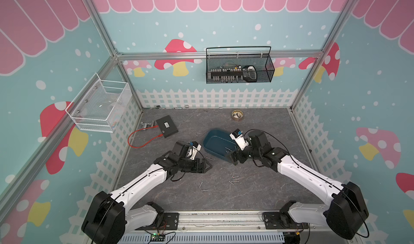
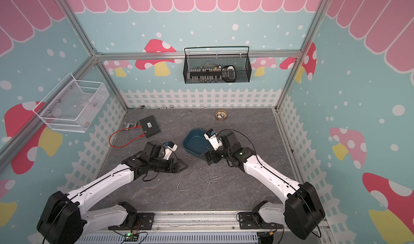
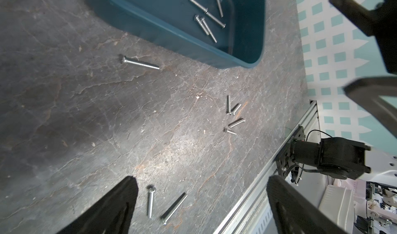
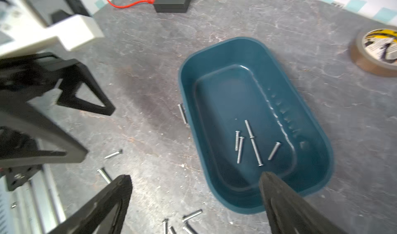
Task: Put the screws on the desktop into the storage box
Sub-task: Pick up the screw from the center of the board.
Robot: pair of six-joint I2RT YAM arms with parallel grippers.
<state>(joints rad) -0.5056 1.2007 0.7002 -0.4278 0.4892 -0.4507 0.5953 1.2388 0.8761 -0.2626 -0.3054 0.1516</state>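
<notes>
1. Found right gripper (image 4: 196, 177) spread wide, empty, over near end of box (image 1: 216, 139).
2. Found left gripper (image 3: 202, 179) spread wide, empty, above desktop (image 1: 257, 193) left of box.
3. Counted five screws (image 4: 254, 149) inside box; seven more loose on desktop nearby.

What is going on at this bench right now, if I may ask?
Two robot arms are clearing screws off the desktop into the teal storage box. Five screws lie in the box; seven lie loose on the desktop. The right pincer hangs open and empty over the box's near rim; the left pincer hovers open above the desktop.
</notes>
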